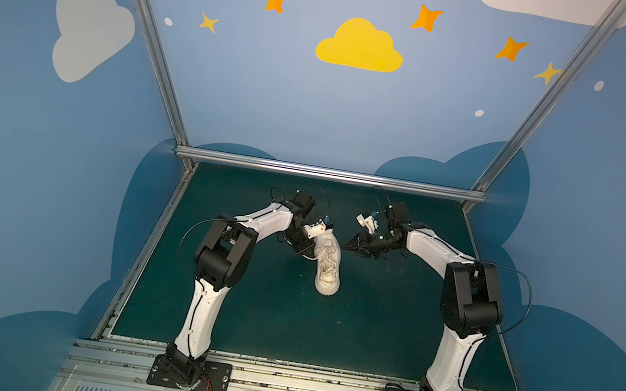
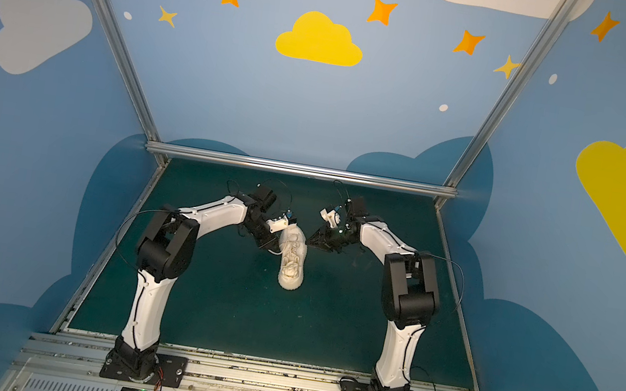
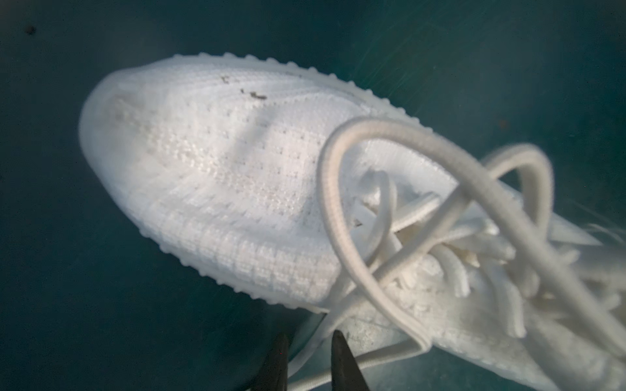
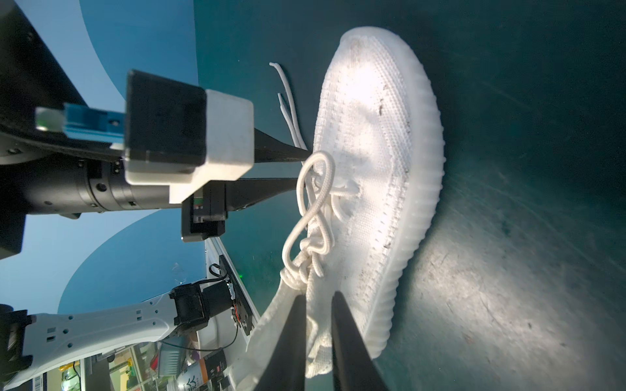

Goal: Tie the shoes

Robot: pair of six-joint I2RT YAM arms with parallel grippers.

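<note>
The off-white knit shoe (image 1: 327,268) (image 2: 291,262) lies on the green mat (image 1: 366,330), toe toward the back edge. Its cream laces (image 4: 315,203) form loose loops over the tongue, and two lace ends (image 4: 284,88) trail on the mat. My left gripper (image 3: 311,337) (image 1: 311,249) is at the shoe's left side, its jaws narrowly apart with one lace strand (image 3: 315,335) running between them. My right gripper (image 4: 318,298) (image 1: 345,247) is off the shoe's right side near the toe end, slightly open and empty. The left gripper's fingers (image 4: 294,154) straddle the upper loop in the right wrist view.
An aluminium rail (image 1: 327,173) closes the mat's back edge, and slanted posts stand at both back corners. Blue painted walls enclose the sides. The arm bases (image 1: 188,371) sit on the front rail. Open mat lies in front of the shoe.
</note>
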